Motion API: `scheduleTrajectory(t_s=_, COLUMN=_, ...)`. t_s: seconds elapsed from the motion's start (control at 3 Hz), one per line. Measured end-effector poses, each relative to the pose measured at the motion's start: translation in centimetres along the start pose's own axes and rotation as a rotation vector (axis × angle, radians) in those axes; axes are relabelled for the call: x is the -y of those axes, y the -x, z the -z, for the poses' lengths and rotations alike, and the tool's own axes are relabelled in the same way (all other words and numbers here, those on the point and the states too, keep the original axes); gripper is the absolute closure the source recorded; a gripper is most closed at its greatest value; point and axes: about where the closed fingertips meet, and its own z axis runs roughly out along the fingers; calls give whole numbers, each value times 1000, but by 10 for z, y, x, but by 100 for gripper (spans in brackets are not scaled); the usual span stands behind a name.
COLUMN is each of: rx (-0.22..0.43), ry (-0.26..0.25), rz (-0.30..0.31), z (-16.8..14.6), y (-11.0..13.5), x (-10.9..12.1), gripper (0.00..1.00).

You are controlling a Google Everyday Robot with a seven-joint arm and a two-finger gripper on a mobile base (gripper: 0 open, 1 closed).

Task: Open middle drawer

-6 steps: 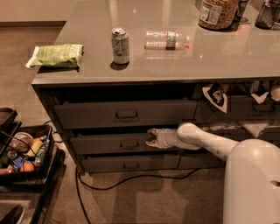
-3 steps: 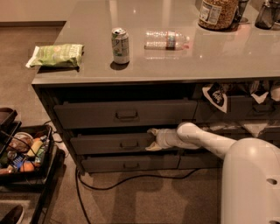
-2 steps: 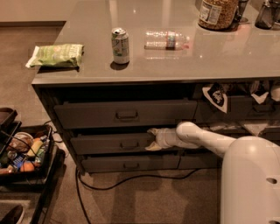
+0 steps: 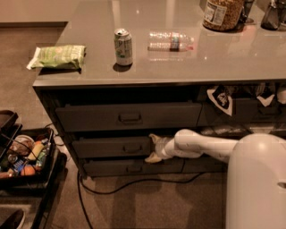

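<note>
The middle drawer (image 4: pixel 107 148) is the shallow dark-grey front between a taller top drawer (image 4: pixel 127 117) and a bottom drawer (image 4: pixel 129 168). Its small pull handle (image 4: pixel 132 149) shows at the centre of the front. My gripper (image 4: pixel 152 148) sits against the drawer front just right of that handle, on the end of the white arm (image 4: pixel 201 145) reaching in from the right. One pale finger (image 4: pixel 154 137) points up and the other points down, spread apart, with nothing between them. The drawer front looks about level with its neighbours.
On the counter (image 4: pixel 178 58) lie a green bag (image 4: pixel 58 57), a can (image 4: pixel 123 46), a water bottle (image 4: pixel 172 40) and a jar (image 4: pixel 222 13). A black bin (image 4: pixel 24 156) of items stands on the floor at left. A cable (image 4: pixel 134 184) runs along the floor below the drawers.
The gripper's fingers have opened wider; the gripper stays beside the middle drawer's handle, shifted at most slightly left. The drawer front has not visibly moved.
</note>
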Motion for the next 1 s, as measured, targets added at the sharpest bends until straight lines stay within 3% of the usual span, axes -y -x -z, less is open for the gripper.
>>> scheduleTrajectory(t_s=1.0, rx=0, ry=0, rz=0, z=2, y=-1, x=11, gripper=38)
